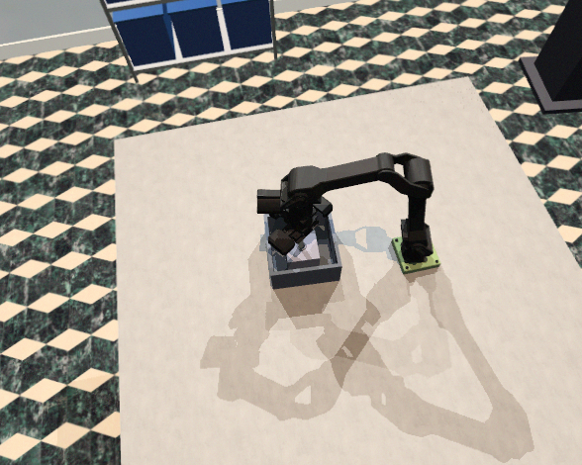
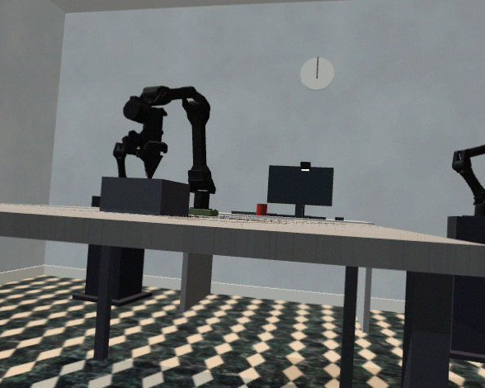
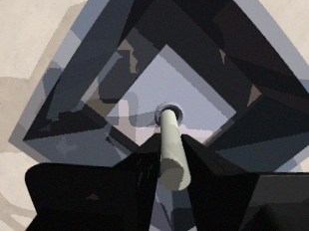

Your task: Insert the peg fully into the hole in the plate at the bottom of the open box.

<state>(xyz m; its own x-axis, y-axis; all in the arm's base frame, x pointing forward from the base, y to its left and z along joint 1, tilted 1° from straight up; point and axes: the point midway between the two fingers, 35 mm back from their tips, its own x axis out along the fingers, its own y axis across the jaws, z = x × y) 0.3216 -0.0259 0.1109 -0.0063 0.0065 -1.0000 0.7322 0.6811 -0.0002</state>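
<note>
Peg, pale and round, was clamped between the nearly closed claw at lower centre, its far tip at the plate's hole inside the open grey box, mid-frame.

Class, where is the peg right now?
In the wrist view, the peg is clamped in the gripper inside the open box, its tip at the plate's hole.
</note>
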